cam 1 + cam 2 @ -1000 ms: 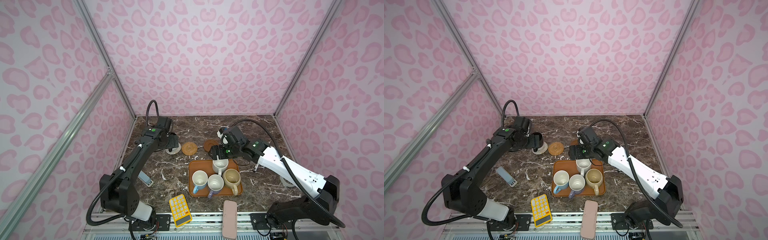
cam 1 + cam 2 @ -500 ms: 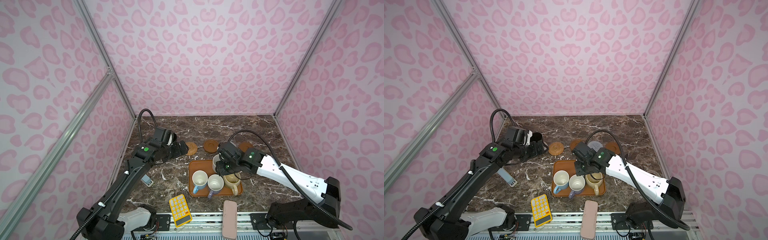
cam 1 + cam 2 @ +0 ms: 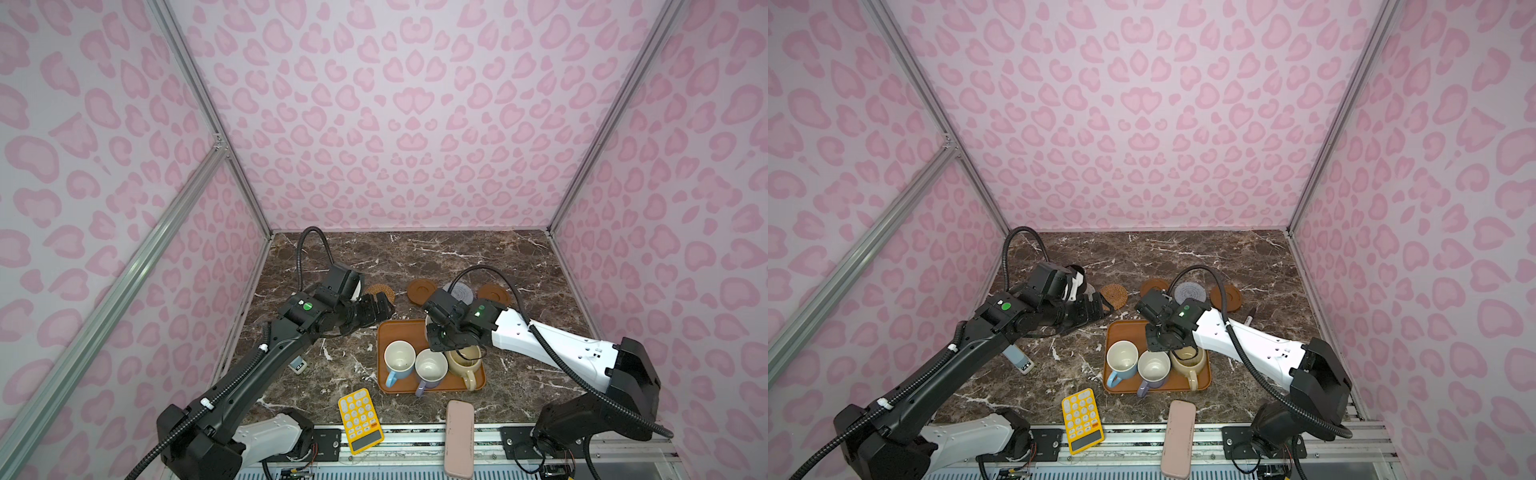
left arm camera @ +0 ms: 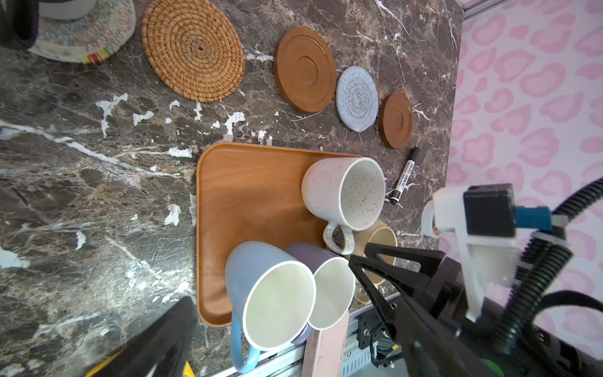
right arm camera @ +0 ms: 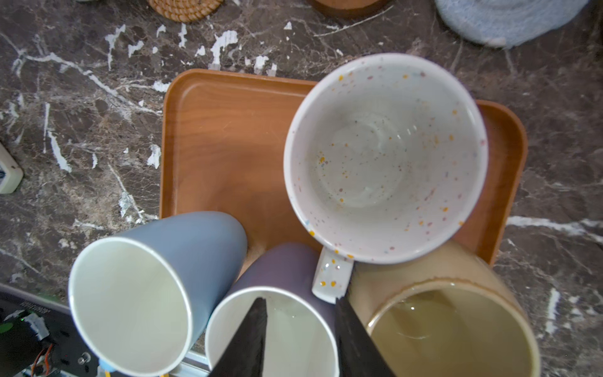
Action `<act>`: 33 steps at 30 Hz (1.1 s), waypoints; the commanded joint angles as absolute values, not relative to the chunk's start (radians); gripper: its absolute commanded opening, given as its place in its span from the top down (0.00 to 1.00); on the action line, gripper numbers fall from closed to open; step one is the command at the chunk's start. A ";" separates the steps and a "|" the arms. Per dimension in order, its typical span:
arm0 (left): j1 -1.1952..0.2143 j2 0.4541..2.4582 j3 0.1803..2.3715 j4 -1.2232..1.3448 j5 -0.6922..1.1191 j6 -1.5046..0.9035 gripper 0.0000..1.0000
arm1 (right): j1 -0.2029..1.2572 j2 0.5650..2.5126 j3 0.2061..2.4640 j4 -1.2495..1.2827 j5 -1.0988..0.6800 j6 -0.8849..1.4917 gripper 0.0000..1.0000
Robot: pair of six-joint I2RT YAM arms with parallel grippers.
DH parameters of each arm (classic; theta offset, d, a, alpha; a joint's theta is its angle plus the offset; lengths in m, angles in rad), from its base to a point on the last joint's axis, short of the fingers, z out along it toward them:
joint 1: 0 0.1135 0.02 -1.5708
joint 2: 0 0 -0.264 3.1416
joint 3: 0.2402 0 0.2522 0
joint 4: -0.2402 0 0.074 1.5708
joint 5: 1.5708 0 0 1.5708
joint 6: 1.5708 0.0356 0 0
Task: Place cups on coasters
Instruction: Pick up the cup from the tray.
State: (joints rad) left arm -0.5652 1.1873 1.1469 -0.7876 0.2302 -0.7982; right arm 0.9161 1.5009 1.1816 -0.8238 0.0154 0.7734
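Note:
Four cups stand on the orange-brown tray: light-blue, lavender, beige and speckled white. My right gripper hangs over them with its jaws narrowed but apart; its fingertips sit just at the speckled cup's handle, holding nothing. Behind the tray lie four bare coasters: rattan, brown wooden, grey-blue, brown wooden. The black cup stands behind my left wrist on the cream woven coaster. My left gripper hovers open near the rattan coaster.
A yellow calculator and a pink case lie at the front edge. A black marker lies right of the tray, a small white device at the left. Pink walls close in three sides.
My right gripper came forward from the coasters to the tray's cups, and its jaws narrowed. My left arm drew back from the black cup and swung right, still open.

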 commanded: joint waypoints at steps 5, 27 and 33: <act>-0.566 1.177 1.123 -0.772 0.247 -0.762 0.03 | 0.910 1.525 1.178 -0.852 0.076 0.833 0.65; -0.580 1.161 1.072 -0.667 0.245 -0.815 0.03 | 0.874 1.544 1.148 -0.816 0.012 0.804 0.62; -0.581 1.163 1.080 -0.667 0.230 -0.815 0.03 | 0.873 1.586 1.164 -0.808 0.017 0.804 0.62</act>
